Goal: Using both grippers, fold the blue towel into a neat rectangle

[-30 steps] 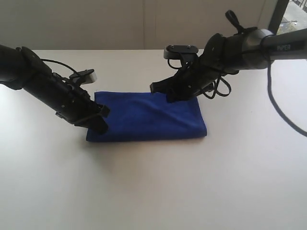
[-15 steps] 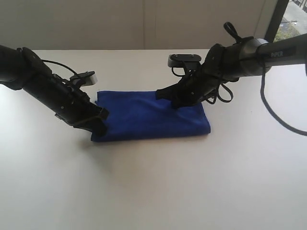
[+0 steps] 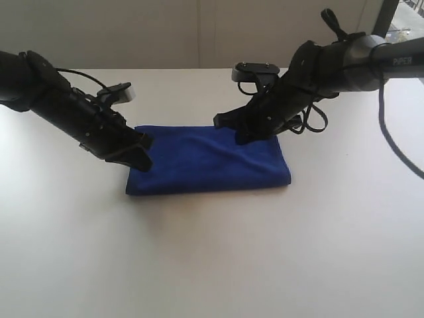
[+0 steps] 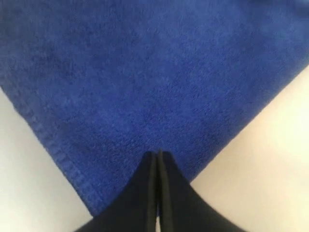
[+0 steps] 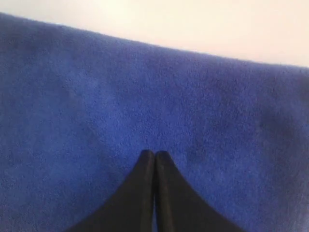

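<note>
While our left gripper [image 4: 158, 155] and right gripper [image 5: 154, 153] hover, fingers closed on nothing, over the folded blue towel [image 3: 205, 165], we judge folding nearly done; next we lift away without snagging it.

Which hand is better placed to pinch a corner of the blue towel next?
Left, probably. The left hand, shut, is over a corner of the blue towel; the right hand, also shut, is over the cloth between corners.

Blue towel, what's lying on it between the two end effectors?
Nothing; only bare blue towel spans from left end effector to right end effector, per the exterior view.
</note>
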`<state>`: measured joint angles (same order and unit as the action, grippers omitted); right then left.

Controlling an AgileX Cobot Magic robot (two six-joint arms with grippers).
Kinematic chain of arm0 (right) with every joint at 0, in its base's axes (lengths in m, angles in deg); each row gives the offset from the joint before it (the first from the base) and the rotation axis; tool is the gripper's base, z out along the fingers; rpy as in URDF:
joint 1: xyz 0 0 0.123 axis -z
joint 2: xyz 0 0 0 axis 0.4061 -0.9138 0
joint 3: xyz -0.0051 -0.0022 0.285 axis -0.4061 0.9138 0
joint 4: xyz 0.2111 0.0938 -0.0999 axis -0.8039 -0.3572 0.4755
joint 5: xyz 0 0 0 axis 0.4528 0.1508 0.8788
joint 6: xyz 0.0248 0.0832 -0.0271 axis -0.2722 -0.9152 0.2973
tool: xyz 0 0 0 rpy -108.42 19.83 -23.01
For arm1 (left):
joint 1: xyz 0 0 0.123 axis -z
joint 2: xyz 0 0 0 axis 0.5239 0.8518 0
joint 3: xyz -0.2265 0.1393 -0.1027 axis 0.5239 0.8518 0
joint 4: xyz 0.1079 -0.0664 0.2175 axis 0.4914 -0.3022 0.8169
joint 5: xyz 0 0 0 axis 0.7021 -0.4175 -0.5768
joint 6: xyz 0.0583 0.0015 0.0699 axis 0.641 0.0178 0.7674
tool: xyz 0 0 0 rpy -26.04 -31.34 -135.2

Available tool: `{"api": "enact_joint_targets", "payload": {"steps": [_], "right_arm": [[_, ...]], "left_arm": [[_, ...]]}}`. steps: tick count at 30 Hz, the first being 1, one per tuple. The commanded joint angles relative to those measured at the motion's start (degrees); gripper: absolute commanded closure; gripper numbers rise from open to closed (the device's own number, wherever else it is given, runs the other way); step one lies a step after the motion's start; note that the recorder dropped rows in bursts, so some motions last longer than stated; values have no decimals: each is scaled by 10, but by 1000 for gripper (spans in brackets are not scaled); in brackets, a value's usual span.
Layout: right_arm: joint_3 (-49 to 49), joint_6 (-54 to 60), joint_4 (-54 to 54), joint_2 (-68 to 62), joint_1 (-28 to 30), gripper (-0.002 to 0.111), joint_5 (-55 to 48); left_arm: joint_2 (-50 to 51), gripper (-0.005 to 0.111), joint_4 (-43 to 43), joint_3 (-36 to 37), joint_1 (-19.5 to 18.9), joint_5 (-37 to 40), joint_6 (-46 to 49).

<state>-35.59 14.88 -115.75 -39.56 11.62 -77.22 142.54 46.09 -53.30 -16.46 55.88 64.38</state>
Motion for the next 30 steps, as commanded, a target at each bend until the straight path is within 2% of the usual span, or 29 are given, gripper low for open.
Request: {"api": "enact_joint_targets", "payload": {"steps": [1,9,17,30], "right_arm": [[-3,7,-1,-17,-14,108,-24],[-3,7,-2,-40,-25,108,-23],[-3,7,17,18,-25,108,17],[-3,6,35,-45,10,108,66]], "left_arm": [[6,107,-41,-6,5,27,1],[48,107,-42,-6,21,49,12],[50,107,-25,-6,21,54,12],[50,107,-3,-6,21,64,12]]}}
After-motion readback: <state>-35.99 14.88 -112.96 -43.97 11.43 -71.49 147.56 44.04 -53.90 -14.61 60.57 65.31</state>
